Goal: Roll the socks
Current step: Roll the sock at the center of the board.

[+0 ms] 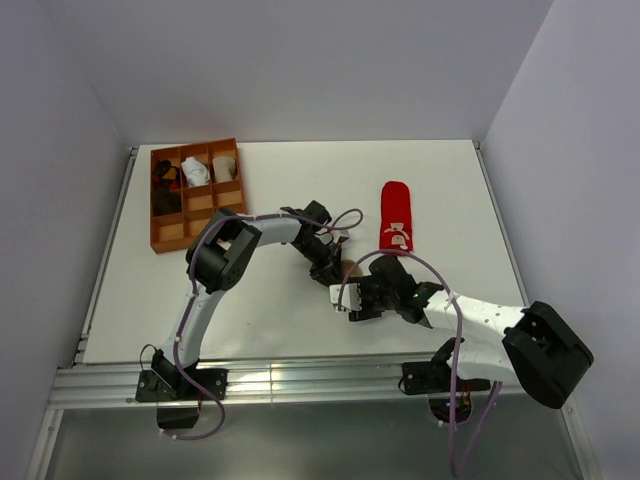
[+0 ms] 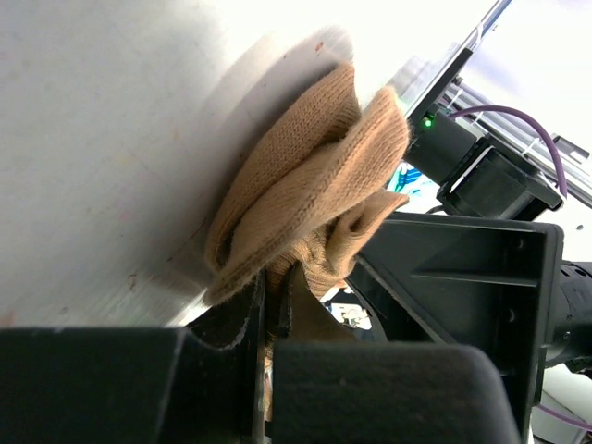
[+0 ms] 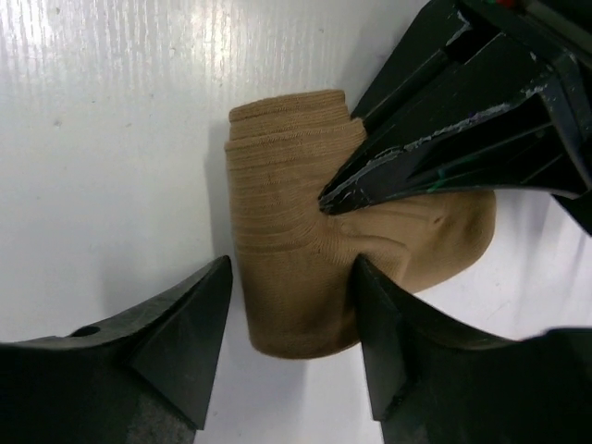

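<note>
Since both arms are bolted at the near edge of the desk (image 1: 280,180), this account starts there and works outward. Both arms reach to one spot at mid-desk, where the tan sock (image 3: 287,203) lies partly bunched. The left hand (image 2: 273,298) is clenched on it. The left wrist view shows that hand pinched flat on a fold of the knit, with the rest of the fabric puffing out beyond the tips against the desk. The right hand (image 3: 291,277) is released, spread to either side of the sock. Bare desk shows between one side and the fabric. The other side overlaps the sock's edge, and contact there cannot be confirmed.

Relation of note: from the right wrist, the sock's long axis runs straight away from that hand, down its open gap. Stacked folded layers sit at the far end and a rounded bulge sticks out to one side. The left hand's tips come in across that axis and bite near the sock's middle. Judgement: the right hand is placed to close across the sock's width, and neither arm needs to travel.

View differences: the overhead camera shows almost nothing of the tan sock, because both wrists cover it. Only that camera shows the red sock (image 1: 395,215), which lies flat farther back, its near end close to the right hand, with its length running away from the arms. Farthest off, at the left rear, an orange tray (image 1: 160,243) holds white bundles (image 1: 195,172).
</note>
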You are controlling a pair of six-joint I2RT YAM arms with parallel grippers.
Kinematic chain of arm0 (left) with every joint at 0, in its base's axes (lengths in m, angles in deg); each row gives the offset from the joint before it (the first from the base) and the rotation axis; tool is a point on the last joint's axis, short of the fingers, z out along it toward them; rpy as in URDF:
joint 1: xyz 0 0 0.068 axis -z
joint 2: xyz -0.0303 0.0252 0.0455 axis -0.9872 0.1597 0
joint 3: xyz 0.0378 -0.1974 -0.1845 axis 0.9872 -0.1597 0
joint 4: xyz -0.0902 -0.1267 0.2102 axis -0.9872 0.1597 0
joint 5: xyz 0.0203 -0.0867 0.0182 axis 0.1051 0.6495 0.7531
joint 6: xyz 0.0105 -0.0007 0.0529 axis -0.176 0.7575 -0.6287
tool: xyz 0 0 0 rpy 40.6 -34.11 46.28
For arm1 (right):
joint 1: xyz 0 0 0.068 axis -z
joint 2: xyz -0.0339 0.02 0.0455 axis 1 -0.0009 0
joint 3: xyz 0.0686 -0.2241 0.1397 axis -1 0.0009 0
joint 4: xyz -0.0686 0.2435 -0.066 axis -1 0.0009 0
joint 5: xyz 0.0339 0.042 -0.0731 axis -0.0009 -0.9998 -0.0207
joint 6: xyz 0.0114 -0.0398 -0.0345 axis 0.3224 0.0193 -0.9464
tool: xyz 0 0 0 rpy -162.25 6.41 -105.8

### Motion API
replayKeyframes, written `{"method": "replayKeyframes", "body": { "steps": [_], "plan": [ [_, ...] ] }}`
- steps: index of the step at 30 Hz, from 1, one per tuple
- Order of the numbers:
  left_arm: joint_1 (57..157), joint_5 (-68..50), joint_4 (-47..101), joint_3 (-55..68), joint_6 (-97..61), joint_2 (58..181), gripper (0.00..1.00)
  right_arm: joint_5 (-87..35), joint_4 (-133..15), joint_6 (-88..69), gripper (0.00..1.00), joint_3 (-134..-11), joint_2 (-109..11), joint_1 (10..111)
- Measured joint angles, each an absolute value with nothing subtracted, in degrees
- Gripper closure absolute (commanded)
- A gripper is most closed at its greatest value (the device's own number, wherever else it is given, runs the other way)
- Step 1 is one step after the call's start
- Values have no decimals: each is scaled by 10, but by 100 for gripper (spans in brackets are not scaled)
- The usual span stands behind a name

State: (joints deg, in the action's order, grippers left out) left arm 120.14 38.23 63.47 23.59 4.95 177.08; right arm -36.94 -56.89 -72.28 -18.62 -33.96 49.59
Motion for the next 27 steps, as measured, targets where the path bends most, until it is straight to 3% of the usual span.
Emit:
{"method": "replayKeyframes", "body": {
  "steps": [3, 4, 6, 13, 21, 27],
  "plan": [
    [1200, 384, 637, 236, 44, 1771, 99, -368, -582, -726, 51, -189, -354, 496],
    [1200, 384, 638, 236, 44, 1771, 98, -366, -583, -727, 67, -192, -359, 496],
    [1199, 384, 638, 236, 42, 1771, 94, -364, -572, -727, 78, -210, -375, 497],
    [1187, 369, 589, 182, 80, 1738, 72, -415, -486, -720, 80, -285, -428, 529],
    [1160, 305, 486, 77, 158, 1660, 62, -519, -349, -735, 81, -409, -539, 588],
    [1147, 171, 410, 18, 165, 1583, 61, -570, -253, -746, 80, -482, -608, 616]
  ]
}}
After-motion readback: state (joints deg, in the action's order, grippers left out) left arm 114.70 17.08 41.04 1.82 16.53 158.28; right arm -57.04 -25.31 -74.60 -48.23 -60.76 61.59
